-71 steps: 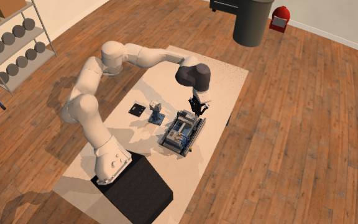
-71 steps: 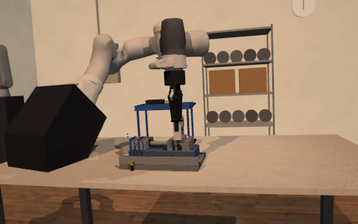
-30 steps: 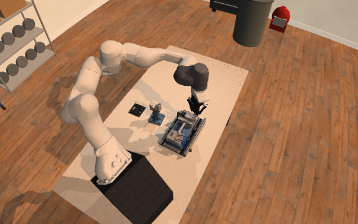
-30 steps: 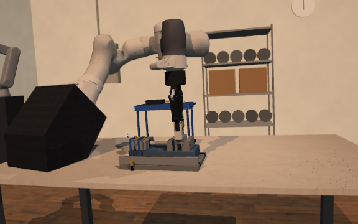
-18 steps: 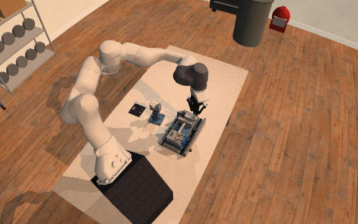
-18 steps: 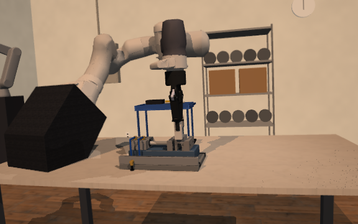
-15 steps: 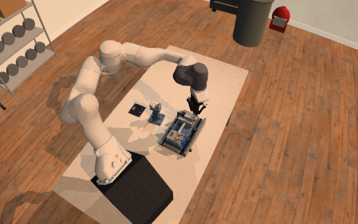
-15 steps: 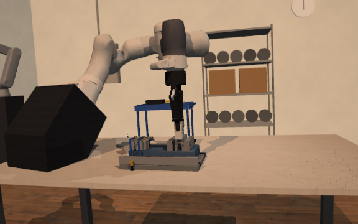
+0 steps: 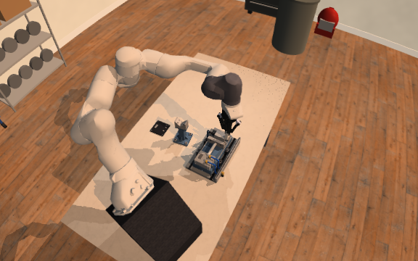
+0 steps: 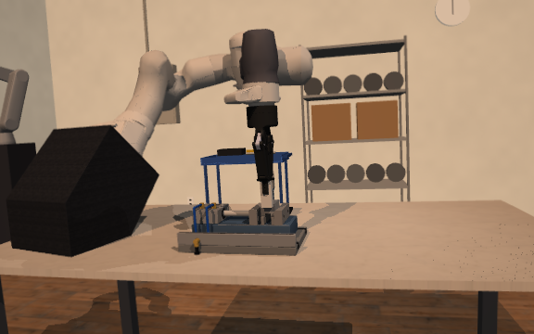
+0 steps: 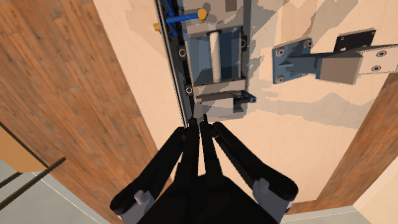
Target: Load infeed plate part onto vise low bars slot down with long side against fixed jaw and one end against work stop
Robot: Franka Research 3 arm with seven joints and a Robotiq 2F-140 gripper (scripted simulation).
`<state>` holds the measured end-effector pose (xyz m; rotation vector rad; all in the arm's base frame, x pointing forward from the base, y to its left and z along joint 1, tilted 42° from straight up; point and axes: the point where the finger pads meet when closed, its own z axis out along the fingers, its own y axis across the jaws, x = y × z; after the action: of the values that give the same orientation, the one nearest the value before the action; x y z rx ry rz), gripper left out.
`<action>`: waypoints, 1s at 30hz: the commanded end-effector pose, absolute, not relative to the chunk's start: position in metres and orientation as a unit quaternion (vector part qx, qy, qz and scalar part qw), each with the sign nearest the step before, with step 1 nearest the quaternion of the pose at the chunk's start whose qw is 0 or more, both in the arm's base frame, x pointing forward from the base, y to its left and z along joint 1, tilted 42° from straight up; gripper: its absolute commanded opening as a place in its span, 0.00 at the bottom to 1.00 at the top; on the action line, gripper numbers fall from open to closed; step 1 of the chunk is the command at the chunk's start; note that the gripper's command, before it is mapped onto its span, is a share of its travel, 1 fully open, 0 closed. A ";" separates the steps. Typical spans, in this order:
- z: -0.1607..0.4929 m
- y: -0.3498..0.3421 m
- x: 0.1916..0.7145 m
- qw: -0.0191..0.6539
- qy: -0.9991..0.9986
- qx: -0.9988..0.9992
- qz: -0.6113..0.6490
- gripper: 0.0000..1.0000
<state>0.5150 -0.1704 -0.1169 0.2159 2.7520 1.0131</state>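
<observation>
The vise (image 9: 209, 159) (image 10: 244, 227) (image 11: 232, 55) stands open on the table, with its air cylinder rod (image 11: 215, 55) pointing at the moving jaw. A pale grey block, which looks like the part (image 9: 218, 138) (image 11: 216, 106), lies low at the fixed-jaw end of the vise. Its slot does not show. My gripper (image 9: 226, 131) (image 10: 264, 182) (image 11: 199, 110) is shut with nothing between the fingers. It points straight down with its tips at the outer edge of that end of the vise, right beside the block. The black infeed plate (image 9: 160, 127) (image 11: 356, 41) is bare.
The V-block (image 9: 182, 131) (image 11: 340, 67) on its blue foot stands between the infeed plate and the vise. The robot's black base box (image 9: 162, 221) (image 10: 77, 190) sits at the table's near end. A blue cart (image 10: 244, 159) and a shelf rack (image 10: 355, 121) stand behind the table.
</observation>
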 end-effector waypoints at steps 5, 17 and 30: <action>-0.115 -0.168 0.516 0.099 0.931 0.074 0.343 0.00; -0.113 -0.166 0.516 0.099 0.931 0.074 0.343 0.00; -0.112 -0.165 0.516 0.099 0.931 0.074 0.343 0.00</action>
<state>0.5156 -0.1659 -0.1131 0.2163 2.7518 1.0130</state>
